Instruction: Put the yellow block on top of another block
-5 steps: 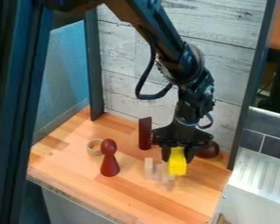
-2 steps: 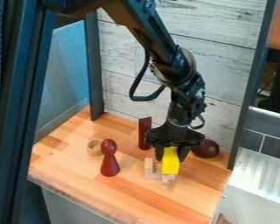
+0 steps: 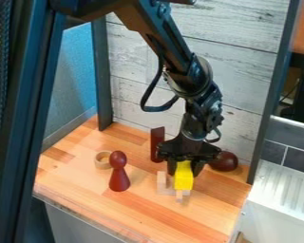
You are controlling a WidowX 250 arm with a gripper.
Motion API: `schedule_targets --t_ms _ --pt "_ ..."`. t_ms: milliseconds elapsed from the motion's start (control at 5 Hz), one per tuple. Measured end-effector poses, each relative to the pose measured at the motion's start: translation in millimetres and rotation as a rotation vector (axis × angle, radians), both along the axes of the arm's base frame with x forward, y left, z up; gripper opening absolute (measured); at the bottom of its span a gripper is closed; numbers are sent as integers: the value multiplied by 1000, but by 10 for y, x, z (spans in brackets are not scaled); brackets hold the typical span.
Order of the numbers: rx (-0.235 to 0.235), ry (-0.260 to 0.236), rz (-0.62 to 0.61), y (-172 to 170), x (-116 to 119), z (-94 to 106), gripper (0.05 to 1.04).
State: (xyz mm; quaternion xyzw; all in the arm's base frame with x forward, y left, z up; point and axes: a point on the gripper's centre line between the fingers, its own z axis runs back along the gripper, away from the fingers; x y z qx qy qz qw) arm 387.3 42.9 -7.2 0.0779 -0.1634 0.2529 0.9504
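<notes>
A: What is nearest on the desk [image 3: 132,211]?

B: A pale wooden block [image 3: 161,181], low at the base with one part standing up at its left. Just to the right of that part is the yellow block [image 3: 184,178].

A: On top of the pale one?

B: It overlaps the pale base from here. I can't tell whether the two touch.

A: And the jaws?

B: Clamped on the yellow block. The black gripper [image 3: 184,167] points down, with one jaw at each side of the block's upper part. The rest of the block extends below them, upright or nearly so.

A: Anything beside that?

B: To the left, a dark red peg figure [image 3: 118,179] stands upright, its round head on a cone-shaped body. A pale round ring [image 3: 102,165] sits just behind and left of it.

A: Farther back?

B: A rounded dark red piece [image 3: 225,162] behind the gripper on the right, and a tall dark red block [image 3: 156,142] upright on the left. Beyond them rises the whitish plank wall [image 3: 243,66].
</notes>
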Motion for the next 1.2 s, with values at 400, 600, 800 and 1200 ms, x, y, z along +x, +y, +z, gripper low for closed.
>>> schedule_targets --t_ms 400,600,800,1200 --pt "3 5 0 4 -16 -10 576" --pt "-21 23 -10 -30 -72 -27 576" --pt "-19 40 -21 -17 -114 -37 576" --pt "-26 64 -18 41 -163 -36 919"
